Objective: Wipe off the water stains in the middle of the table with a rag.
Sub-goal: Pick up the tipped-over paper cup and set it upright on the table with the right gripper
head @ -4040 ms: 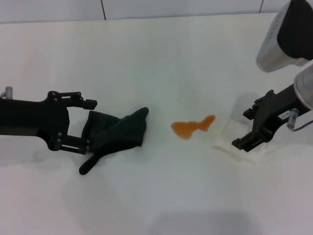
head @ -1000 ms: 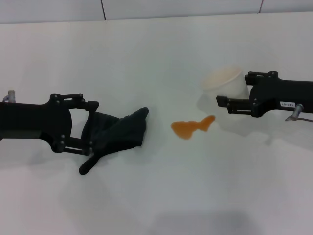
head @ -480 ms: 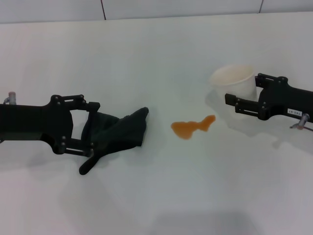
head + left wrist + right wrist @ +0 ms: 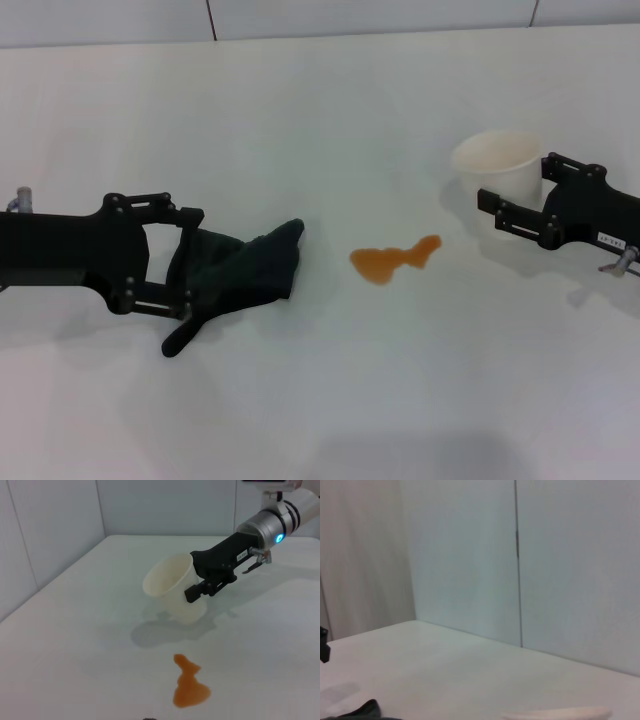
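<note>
The water stains [image 4: 392,260] are an orange-amber puddle with a narrow tail on the white table [image 4: 330,400], also in the left wrist view [image 4: 189,685]. The dark green-black rag [image 4: 243,268] lies crumpled left of it, a strip hanging toward the front. My left gripper [image 4: 184,257] is open, and its two fingers straddle the rag's left end. My right gripper [image 4: 515,182] is at the right, shut on a white cup [image 4: 492,163]. The left wrist view shows the right gripper [image 4: 195,576] holding the cup [image 4: 167,582] tilted.
A pale wall with a vertical seam [image 4: 517,565] stands behind the table's far edge [image 4: 320,35]. The right wrist view shows the cup's rim [image 4: 560,713] and a bit of the rag [image 4: 365,710].
My right gripper has carried the white cup to the right, away from the puddle. The left gripper has stayed at the rag's left end. The puddle and rag have not moved.
</note>
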You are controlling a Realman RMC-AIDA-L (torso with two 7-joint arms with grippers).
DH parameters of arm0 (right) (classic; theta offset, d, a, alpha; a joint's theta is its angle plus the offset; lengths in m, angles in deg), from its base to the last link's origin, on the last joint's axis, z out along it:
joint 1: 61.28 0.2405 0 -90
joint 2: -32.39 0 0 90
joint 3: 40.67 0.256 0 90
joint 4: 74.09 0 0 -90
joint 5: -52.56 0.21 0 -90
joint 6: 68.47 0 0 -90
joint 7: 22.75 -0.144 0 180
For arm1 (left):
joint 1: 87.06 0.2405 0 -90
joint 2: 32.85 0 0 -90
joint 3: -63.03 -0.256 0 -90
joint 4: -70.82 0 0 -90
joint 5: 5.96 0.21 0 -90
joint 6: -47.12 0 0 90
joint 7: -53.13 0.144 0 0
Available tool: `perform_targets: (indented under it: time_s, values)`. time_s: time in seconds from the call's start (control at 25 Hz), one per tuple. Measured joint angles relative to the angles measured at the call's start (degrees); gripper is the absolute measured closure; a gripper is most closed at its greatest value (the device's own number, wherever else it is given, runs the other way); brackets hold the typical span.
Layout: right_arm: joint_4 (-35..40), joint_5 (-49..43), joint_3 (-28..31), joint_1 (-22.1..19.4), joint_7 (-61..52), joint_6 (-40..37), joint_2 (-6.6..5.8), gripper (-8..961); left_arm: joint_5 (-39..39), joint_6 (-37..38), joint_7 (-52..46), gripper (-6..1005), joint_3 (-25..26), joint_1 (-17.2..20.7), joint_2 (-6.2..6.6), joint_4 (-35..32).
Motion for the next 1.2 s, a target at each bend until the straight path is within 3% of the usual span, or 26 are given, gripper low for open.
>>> perform_targets:
  time_s: [0.4,1.2]
  values:
    - [-5.8,5.6,0.5,0.9,5.9,0.4,0.09,240,0.0,-0.5,-0.1,110,0.0,0.0,0.0,0.1]
    - [-11.4,8.4,0.8,1.1,10.9,-0.6,0.09,238,0.0,-0.6,-0.1,110,0.0,-0.3,-0.24,0.0]
